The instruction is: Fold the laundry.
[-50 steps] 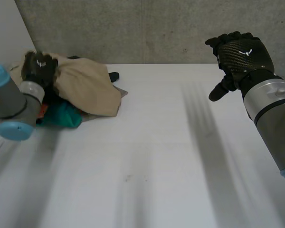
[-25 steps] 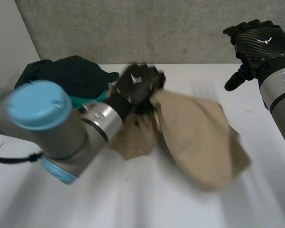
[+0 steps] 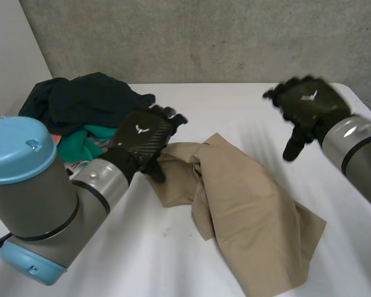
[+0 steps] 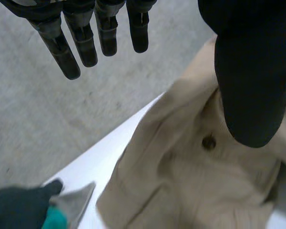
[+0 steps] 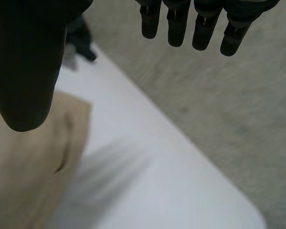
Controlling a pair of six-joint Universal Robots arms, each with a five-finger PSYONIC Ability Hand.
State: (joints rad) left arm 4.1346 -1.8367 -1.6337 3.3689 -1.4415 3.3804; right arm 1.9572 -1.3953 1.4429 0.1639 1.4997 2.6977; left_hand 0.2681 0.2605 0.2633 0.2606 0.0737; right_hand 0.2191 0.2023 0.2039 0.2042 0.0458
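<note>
The beige garment [image 3: 247, 210] lies crumpled on the white tabletop [image 3: 142, 260], spread from just beside my left robot hand [image 3: 145, 139] out toward the near right. My left robot hand sits at the cloth's left edge, on the side nearest the laundry pile [image 3: 49, 102]. In the left wrist view its fingers [image 4: 86, 38] are straight and spread, well apart from the thumb, which hangs over a rumpled stretch of the garment [image 4: 195, 167] just by a small dark button [image 4: 209, 142]. It grips nothing, and I cannot tell whether the thumb touches the cloth. My right robot hand [image 3: 306, 108] is raised off the tabletop, beyond the garment's far right side. In its own wrist view the fingers [image 5: 181, 24] are straight and wide of the thumb, holding nothing, with a corner of the garment [image 5: 24, 181] lying under the thumb side. I count one beige garment out on its own. In the pile at the far left I make out one dark garment [image 3: 99, 93] on top and one teal garment [image 3: 80, 141] under it. What else is in the pile is too hidden to count.
</note>
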